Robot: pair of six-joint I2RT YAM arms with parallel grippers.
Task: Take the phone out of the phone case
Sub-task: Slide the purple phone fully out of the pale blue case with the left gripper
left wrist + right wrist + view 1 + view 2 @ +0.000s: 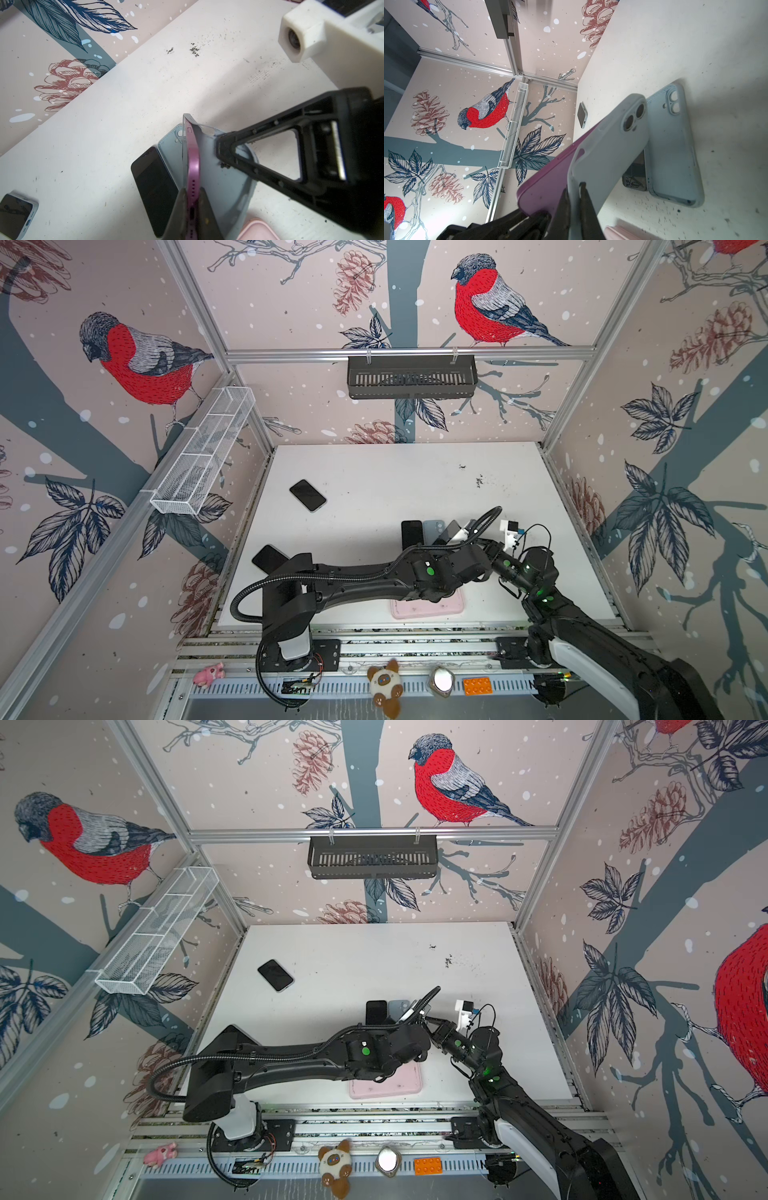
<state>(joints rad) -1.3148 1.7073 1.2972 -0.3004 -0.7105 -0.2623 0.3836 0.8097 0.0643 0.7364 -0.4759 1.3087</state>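
Left gripper (192,192) is clamped on the purple phone (193,158) by its bottom edge, and right gripper (574,190) pinches the grey case (608,149) at its lip. Both are off the table (104,124), case peeled back, camera end apparently still seated. Risk: if that corner hangs during the pull-apart, a thin-edge grip slips and the phone drops onto the spare case (675,145) and dark phone (153,182) below.

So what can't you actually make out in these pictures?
- Both top views: the purple phone and grey case are partly hidden behind the two arms.
- Both top views: the left arm covers part of the pink item and of the dark phone at the left.
- Left wrist view: the left tool is cut off by the picture's edge.
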